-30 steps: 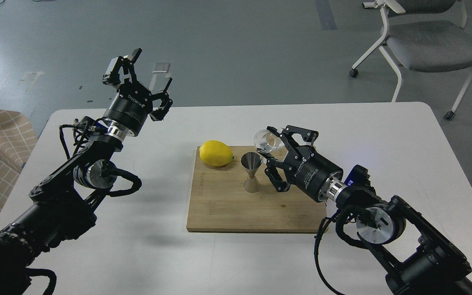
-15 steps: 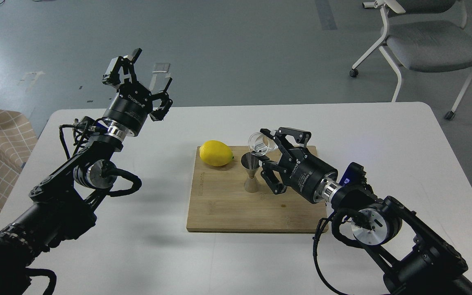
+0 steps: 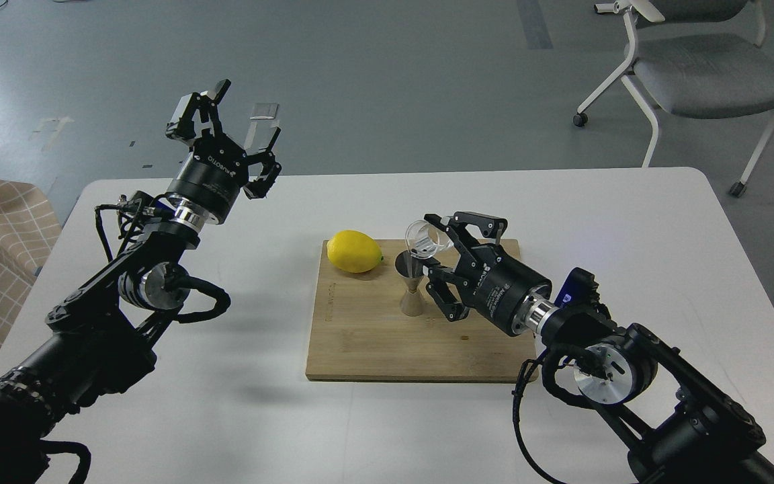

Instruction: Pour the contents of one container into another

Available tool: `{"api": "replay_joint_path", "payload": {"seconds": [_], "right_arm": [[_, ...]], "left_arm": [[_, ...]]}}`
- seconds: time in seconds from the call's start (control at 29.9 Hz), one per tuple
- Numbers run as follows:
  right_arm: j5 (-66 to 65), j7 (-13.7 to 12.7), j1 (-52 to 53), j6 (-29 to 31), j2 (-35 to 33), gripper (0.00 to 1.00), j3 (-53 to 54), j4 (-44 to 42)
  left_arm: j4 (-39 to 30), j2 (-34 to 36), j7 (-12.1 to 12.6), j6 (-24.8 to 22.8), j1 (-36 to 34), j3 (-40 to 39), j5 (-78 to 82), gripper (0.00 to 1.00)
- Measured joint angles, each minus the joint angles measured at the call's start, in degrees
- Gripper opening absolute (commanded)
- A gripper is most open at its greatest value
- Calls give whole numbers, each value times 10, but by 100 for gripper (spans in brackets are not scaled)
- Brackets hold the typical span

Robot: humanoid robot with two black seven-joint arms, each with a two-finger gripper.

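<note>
White table (image 3: 239, 417) fills the lower part of the view, and on it, right of centre and nearer the far edge than the near one, lies the wooden board (image 3: 373, 343). Left arm is up over the table's far-left corner, left gripper (image 3: 229, 124) raised with its fingers spread wide, nothing between them. Right arm reaches in from the near-right corner, and the right gripper (image 3: 439, 245) is clamped on the glass cup (image 3: 422, 236), which is tipped hard over, mouth facing left and down. Its lip sits right above the top cone of the jigger (image 3: 411, 286), touching or just off it, hard to call. The jigger stands upright near the board's middle. Lemon (image 3: 355, 251) rests at the board's far-left corner, close to the jigger but apart.
</note>
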Motion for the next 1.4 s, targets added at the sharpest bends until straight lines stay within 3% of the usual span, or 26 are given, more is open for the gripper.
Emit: {"api": "replay_joint_path", "payload": {"seconds": [1.4], "right_arm": [[-111, 4, 9, -3, -1, 40, 0, -3]], "left_arm": [[0, 0, 0, 0, 0, -1, 0, 98]]}}
